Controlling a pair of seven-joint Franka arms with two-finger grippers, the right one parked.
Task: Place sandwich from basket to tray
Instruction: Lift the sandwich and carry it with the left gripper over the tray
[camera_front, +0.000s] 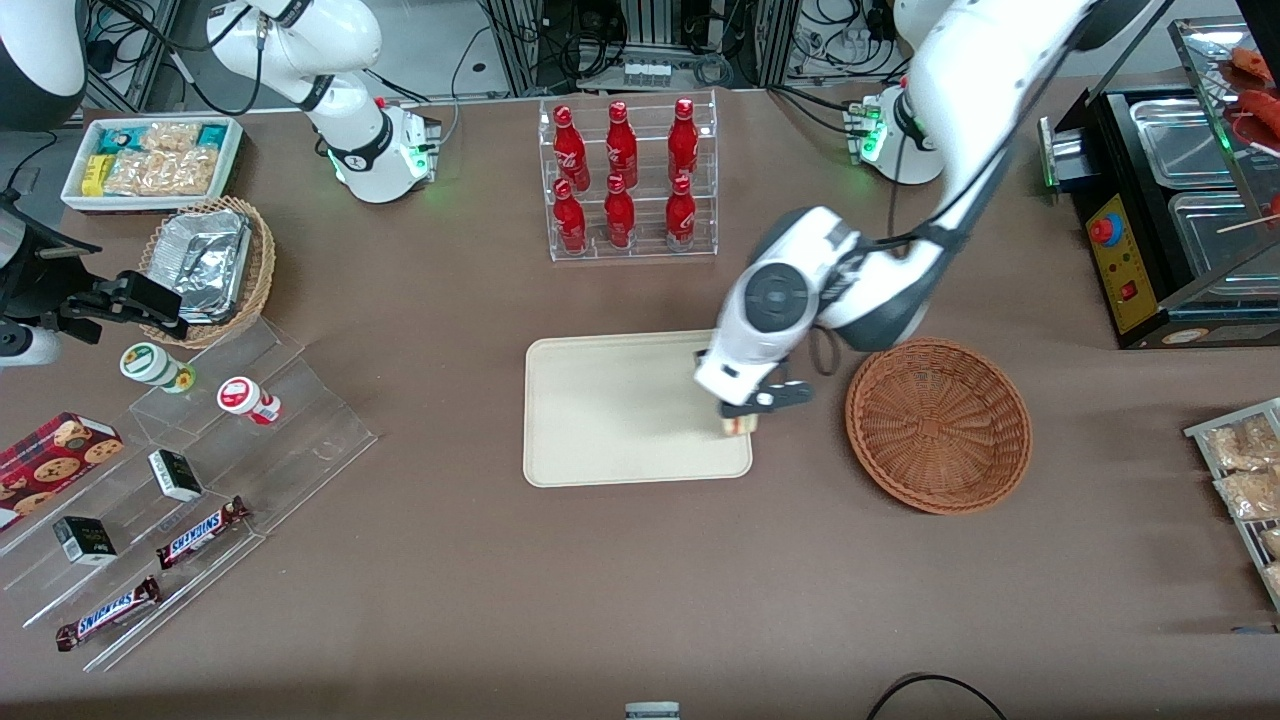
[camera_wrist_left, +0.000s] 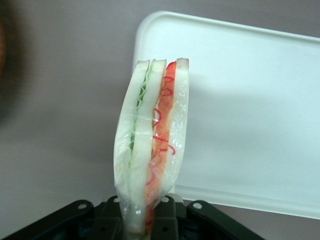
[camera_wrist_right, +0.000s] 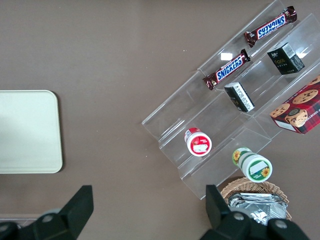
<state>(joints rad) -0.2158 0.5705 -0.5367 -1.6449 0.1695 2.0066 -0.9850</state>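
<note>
Over the tray's (camera_front: 620, 410) edge nearest the basket (camera_front: 938, 425), we are holding the sandwich (camera_front: 737, 425) clenched in our gripper (camera_front: 752, 405), clear of the wicker and hanging above the tray's corner nearer the front camera. From the wrist, the sandwich (camera_wrist_left: 152, 145) is standing on edge between the jaws, its long axis pointing away from the gripper (camera_wrist_left: 142, 220) toward the tray (camera_wrist_left: 250, 110). We judge most of the tray's bare surface is lying toward the parked arm's end of the desk (camera_front: 500, 600), so a short carry that way before lowering seems wise.
</note>
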